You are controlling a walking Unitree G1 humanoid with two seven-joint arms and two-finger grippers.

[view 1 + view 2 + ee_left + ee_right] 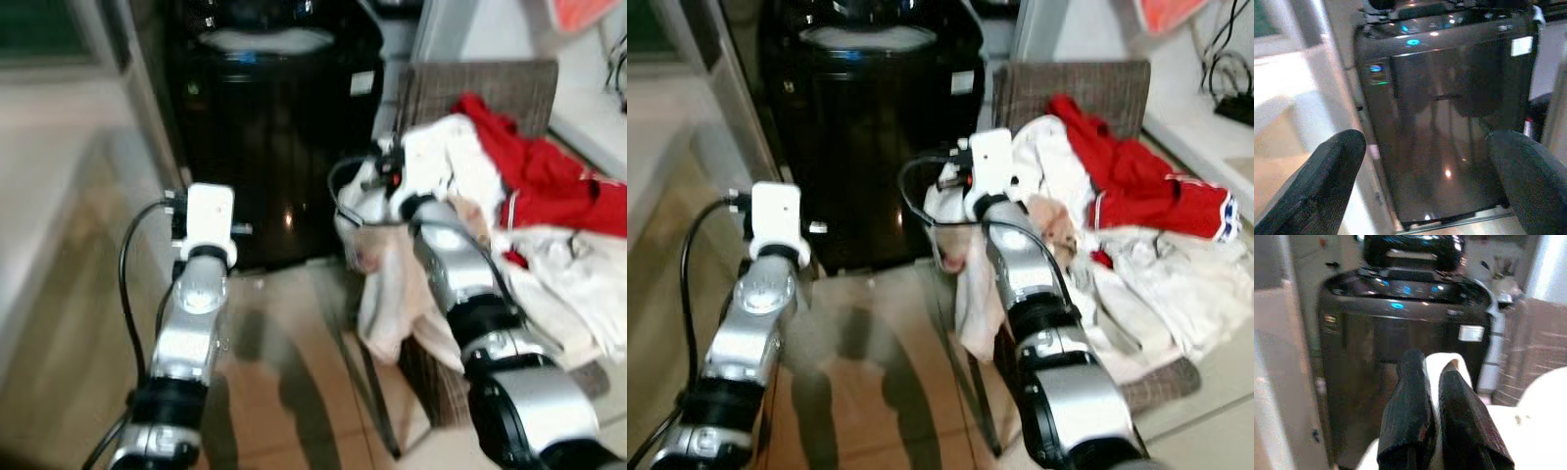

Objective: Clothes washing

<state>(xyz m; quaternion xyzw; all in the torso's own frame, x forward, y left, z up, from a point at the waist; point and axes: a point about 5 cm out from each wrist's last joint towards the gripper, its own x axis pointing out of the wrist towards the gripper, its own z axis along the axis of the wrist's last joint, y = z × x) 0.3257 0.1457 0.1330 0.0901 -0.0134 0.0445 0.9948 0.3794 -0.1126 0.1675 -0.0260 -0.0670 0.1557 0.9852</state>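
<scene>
- The white cloth (1442, 369) I'm carrying is pinched in my right gripper (1431, 382); the two black fingers are closed together with the fabric poking up between them, seen at centre of the right wrist view.
- In the left eye view that cloth (387, 294) hangs down at centre frame, draping from the gripper toward the floor, so its long axis runs roughly vertical.
- The washer (274, 127) is where it has to go, and it sits up and to the left of the cloth, in the upper middle of the frame. I judge the next move is forward and leftward, with a lift over the washer's top edge.
- My right arm is the nearer one to both cloth and pile; my left gripper (1425, 186) is spread wide, holding nothing, pointed at the washer's dark front.
- I cannot tell whether the washer's lid is open; its top is blurred, with blue lights (1397, 305) on the panel.
- A chair (490, 83) stands at the right of the frame, heaped with laundry: a red garment (549, 176) on top at upper right, and more white clothes (558, 284) below it spilling over the near side.
- Tiled floor (284, 392) lies between arms.
</scene>
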